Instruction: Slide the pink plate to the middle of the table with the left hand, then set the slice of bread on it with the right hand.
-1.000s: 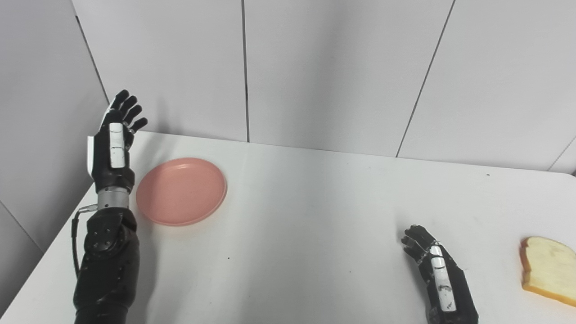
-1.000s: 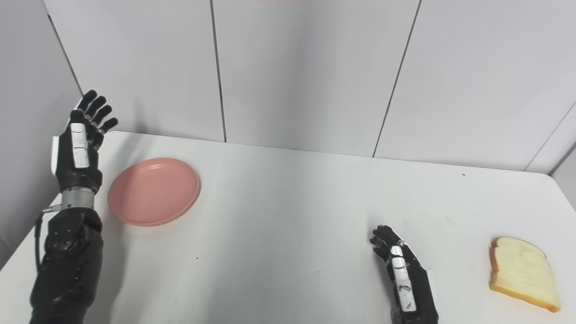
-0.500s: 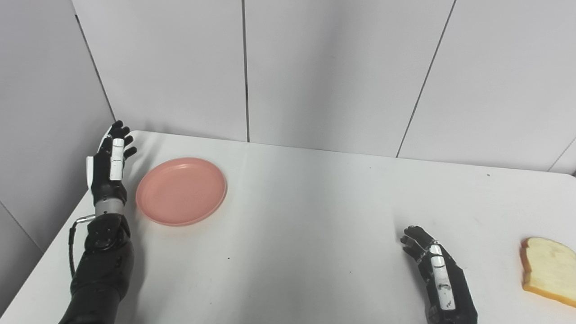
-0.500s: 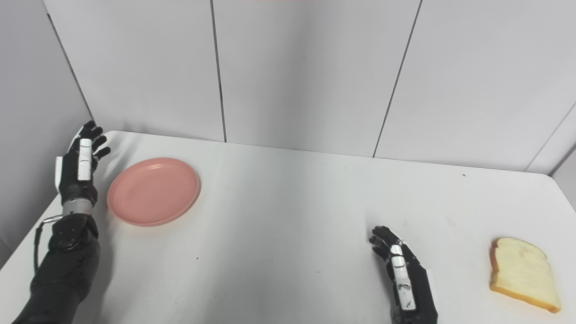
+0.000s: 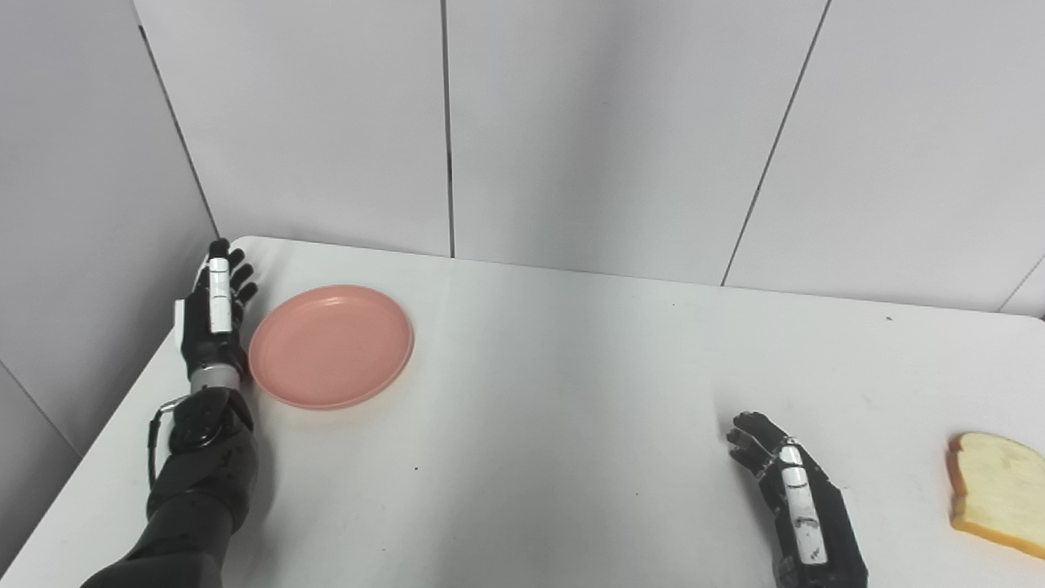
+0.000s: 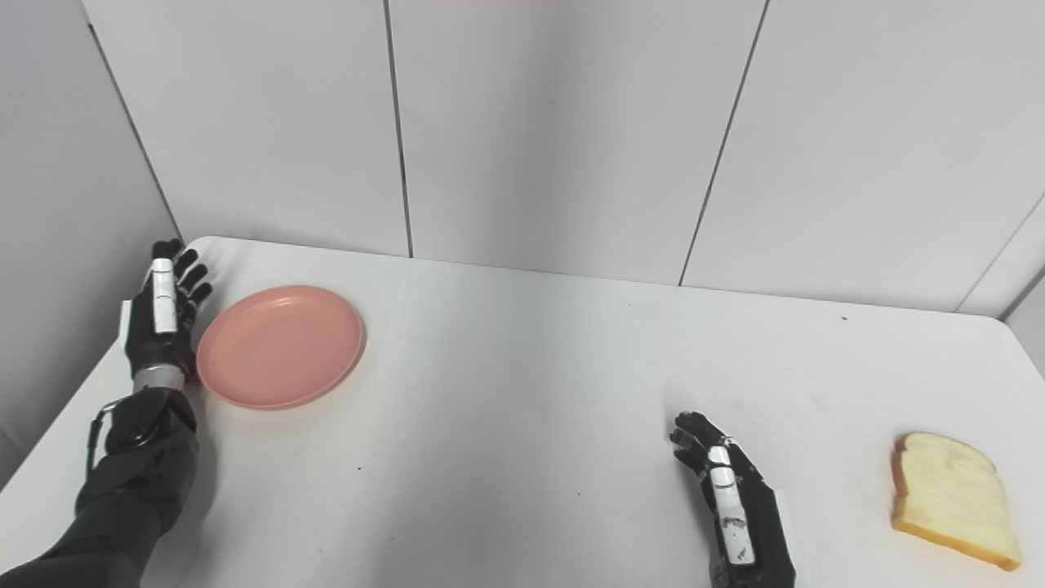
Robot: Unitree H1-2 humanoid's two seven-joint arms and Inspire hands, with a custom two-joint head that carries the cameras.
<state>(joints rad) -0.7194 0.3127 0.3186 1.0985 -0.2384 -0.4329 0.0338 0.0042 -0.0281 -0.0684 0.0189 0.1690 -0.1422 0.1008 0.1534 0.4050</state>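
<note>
Plate (image 5: 331,346) at table's (image 5: 555,425) far-left, open left hand (image 5: 214,306) edge-on just beside its rim; right hand (image 5: 788,490) loosely open, idle; risk: push rides over rim, tipping plate.
</note>
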